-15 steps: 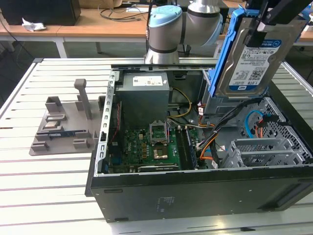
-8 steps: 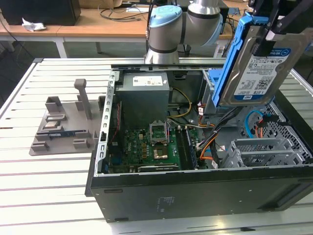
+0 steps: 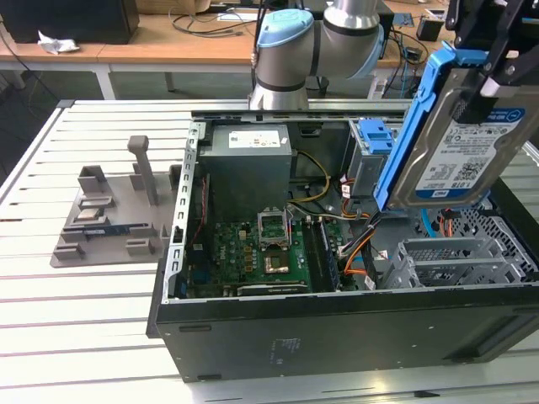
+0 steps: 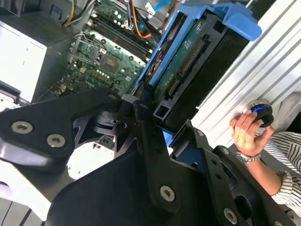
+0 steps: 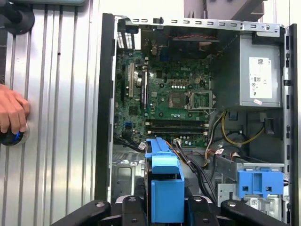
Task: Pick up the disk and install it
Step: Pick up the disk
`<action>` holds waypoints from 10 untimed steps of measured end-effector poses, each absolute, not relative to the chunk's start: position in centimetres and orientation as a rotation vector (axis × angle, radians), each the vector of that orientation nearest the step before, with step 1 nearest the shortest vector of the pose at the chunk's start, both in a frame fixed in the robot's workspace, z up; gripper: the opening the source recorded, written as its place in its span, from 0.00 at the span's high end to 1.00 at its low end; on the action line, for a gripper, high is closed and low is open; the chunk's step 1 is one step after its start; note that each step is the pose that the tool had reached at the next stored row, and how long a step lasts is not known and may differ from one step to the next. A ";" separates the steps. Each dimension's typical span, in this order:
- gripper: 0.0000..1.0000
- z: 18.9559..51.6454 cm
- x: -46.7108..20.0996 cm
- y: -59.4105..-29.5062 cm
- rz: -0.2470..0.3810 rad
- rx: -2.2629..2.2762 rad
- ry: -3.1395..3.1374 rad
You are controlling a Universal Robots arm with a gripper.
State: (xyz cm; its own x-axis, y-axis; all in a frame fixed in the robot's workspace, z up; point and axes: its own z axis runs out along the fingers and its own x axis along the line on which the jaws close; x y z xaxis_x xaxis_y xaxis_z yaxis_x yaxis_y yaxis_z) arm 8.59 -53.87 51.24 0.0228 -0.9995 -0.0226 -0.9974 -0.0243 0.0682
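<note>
end effector (image 3: 497,80) clamped on disk (image 3: 459,143), holding it tilted upright above open pc case (image 3: 337,337), over drive cage (image 3: 455,261). person's hand (image 4: 247,129) on knob (image 4: 261,113) on desk (image 3: 84,337) beside case.

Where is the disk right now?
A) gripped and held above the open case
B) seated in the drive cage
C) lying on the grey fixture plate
A: the gripper clamps the disk, which hangs tilted above the open computer case, clear of the grey cage.

Upper right in the exterior view, the disk (image 3: 459,143) has a silvery metal body, paper label (image 3: 472,156) and smooth blue plastic rails (image 3: 413,122). The table (image 3: 84,320) is ribbed matt metal.
</note>
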 end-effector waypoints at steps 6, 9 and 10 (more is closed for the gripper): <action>0.64 51.1 8.6 -54.4 -0.121 2.185 -2.229; 0.64 51.0 9.0 -54.4 -0.123 2.173 -2.243; 0.64 51.0 9.2 -54.4 -0.123 2.171 -2.244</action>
State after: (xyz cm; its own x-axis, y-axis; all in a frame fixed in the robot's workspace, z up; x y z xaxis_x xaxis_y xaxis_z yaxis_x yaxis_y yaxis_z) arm 9.22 -54.36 51.03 -0.0342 -0.9985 -0.0429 -0.9972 0.0312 0.0683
